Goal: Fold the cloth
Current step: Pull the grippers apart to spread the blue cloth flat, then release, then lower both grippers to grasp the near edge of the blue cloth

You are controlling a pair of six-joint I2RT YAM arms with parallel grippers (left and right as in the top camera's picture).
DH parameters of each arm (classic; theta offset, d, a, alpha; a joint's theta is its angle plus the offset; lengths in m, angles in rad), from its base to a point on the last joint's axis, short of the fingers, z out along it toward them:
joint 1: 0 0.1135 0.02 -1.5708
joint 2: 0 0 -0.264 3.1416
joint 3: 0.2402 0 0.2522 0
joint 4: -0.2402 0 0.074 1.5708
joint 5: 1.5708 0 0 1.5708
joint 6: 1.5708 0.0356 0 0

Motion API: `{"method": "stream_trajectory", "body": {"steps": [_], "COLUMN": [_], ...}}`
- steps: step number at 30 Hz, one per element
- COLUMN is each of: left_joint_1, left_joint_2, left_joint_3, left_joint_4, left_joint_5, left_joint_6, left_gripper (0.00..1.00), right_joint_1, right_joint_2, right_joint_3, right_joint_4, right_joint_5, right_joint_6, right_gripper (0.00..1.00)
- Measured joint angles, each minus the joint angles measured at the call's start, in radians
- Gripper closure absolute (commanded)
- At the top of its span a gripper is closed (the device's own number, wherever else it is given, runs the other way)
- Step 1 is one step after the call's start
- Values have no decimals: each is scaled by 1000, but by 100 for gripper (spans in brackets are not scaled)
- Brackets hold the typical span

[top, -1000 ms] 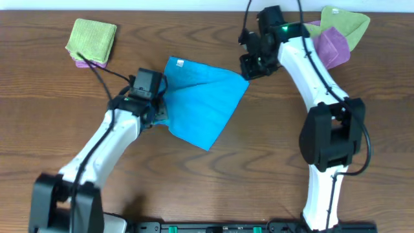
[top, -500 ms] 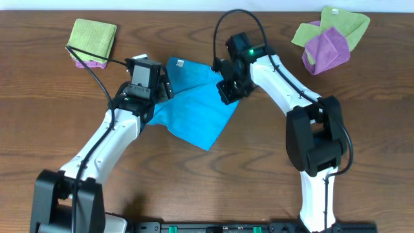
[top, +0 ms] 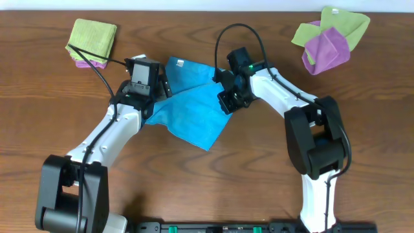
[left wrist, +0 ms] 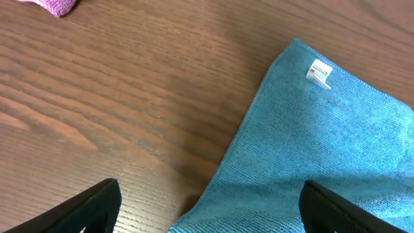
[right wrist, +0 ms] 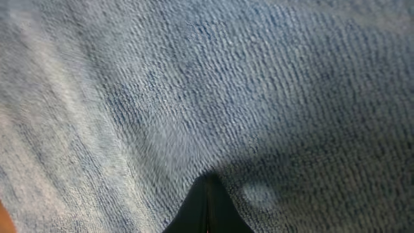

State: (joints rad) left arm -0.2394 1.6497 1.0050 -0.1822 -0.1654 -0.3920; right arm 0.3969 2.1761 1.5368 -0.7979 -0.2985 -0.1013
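Cloth (top: 194,116), sky-blue (white tag (left wrist: 318,72) at edge); left gripper (left wrist: 210,188) spread, right gripper (right wrist: 207,194) clenched.

i see a dark brown wood-grain table (top: 381,116) filling my overhead view, with a thin pale strip (top: 162,4) beyond its far edge; light is even.

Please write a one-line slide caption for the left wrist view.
Open left gripper over the blue cloth edge on the wooden table, white tag visible.
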Motion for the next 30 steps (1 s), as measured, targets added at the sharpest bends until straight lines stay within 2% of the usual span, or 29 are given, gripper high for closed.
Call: {"method": "stream_trajectory", "body": {"steps": [4,10,18,26,30], "left_joint_1": [0,0,0,0,1], "left_joint_2": [0,0,5,16,16], "left_joint_3": [0,0,0,0,0], "left_joint_4": [0,-1,-51,-97,-183], "left_joint_5": [0,11,119,269,347], "left_joint_6": [0,0,3,52,57], "left_gripper": [10,10,13,18,20], "right_joint_1": [-14,-132,-252,-232,-230], "right_joint_2": [-8,-12,2,4,-55], "right_joint_3": [0,10,62,148,157], "right_joint_4": [-51,-104,-105,-175,-239], "right_joint_5": [58,125,213,113,62], "right_joint_6": [26,44,47,47,37], "right_gripper": [99,99,99,99,98]}}
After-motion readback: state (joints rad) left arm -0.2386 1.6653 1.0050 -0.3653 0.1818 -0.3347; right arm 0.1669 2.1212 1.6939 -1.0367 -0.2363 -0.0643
